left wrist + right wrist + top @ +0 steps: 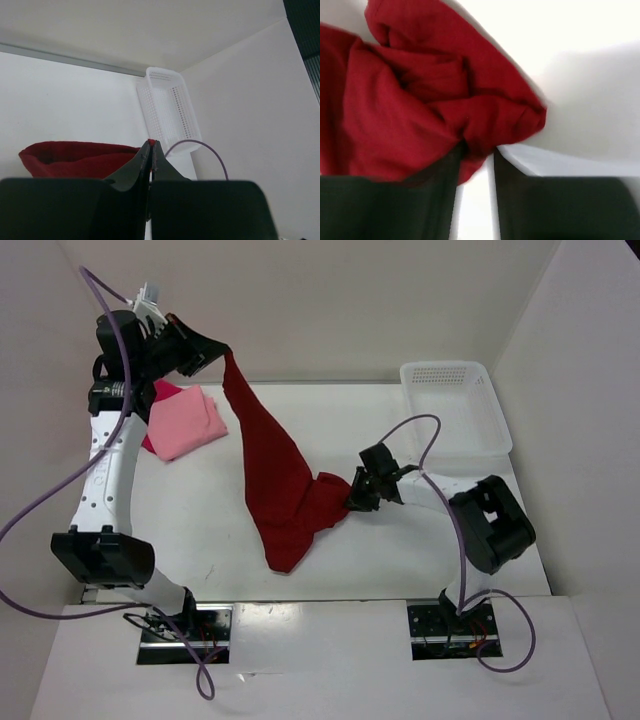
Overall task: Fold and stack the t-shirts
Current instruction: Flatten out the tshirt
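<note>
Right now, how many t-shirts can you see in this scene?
3. The dark red shirt hangs from the left gripper, its lower end on the table at the right gripper. The pale pink shirt lies folded at far left, on the crimson-pink shirt, mostly hidden beneath.

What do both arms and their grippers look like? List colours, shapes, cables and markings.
The left arm and right arm have white links and black joints. The left gripper and right gripper are black, with flat tapering fingers. A thin purple cable loops loosely along each arm. No markings are legible.
</note>
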